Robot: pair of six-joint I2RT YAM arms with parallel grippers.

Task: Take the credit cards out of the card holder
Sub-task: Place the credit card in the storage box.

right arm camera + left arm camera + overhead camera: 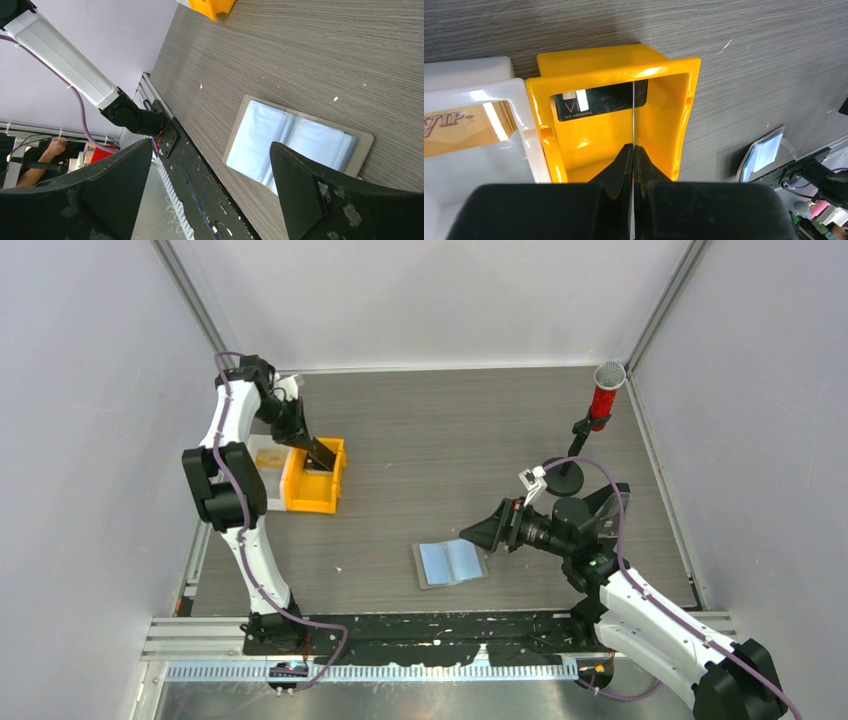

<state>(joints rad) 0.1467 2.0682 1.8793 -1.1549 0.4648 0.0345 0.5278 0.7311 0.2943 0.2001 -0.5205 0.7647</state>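
My right tool (479,533) hangs with its fingers wide apart and nothing between them, low over the worktop (450,430). It is at the far right corner of the card holder (450,563) and not touching it. The card holder lies spread open and flat near the front edge, about midway across. From the right wrist I see it ahead of my two fingers (295,185), with the right finger covering part of its right panel. Both panels show light blue plastic sleeves inside the grey rim.

My left tool (632,147) is well apart from the holder, at the far left, over the orange bin (614,52). Its fingers are pressed together on a thin card (632,112) that I see only edge-on, standing upright over the bin's inside. A black card (599,102) leans against the bin's far wall. Touching the orange bin's left side is a white bin (474,67) with a gold card (459,127) in it.
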